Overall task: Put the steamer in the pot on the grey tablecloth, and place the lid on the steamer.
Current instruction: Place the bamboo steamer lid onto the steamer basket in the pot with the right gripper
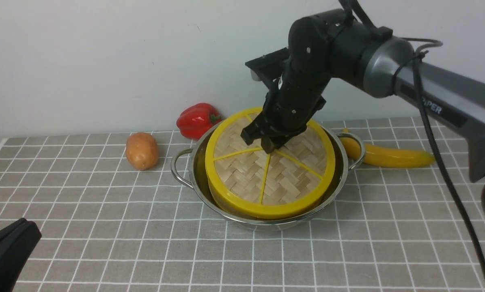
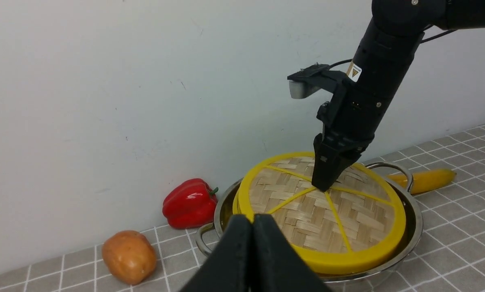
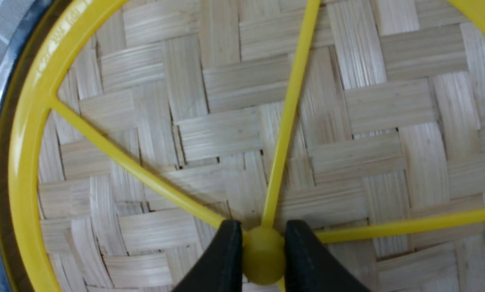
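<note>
The shiny pot (image 1: 184, 177) stands on the grey tablecloth (image 1: 104, 243). Inside it sits the steamer (image 1: 214, 194), of which only a strip of yellow-rimmed wall shows. The woven lid (image 1: 242, 172) lies over it and hides its inside. My right gripper (image 1: 268, 148) points down at the lid's middle and is shut on the small yellow knob (image 3: 262, 253), one black finger on each side. My left gripper (image 2: 253, 219) is shut and empty, high over the near left of the cloth, apart from the pot (image 2: 412, 219).
A potato (image 1: 141, 150) lies left of the pot and a red pepper (image 1: 197, 120) behind it by the wall. A banana (image 1: 388, 156) lies right of the pot's handle. The right arm reaches in from the right above the cloth.
</note>
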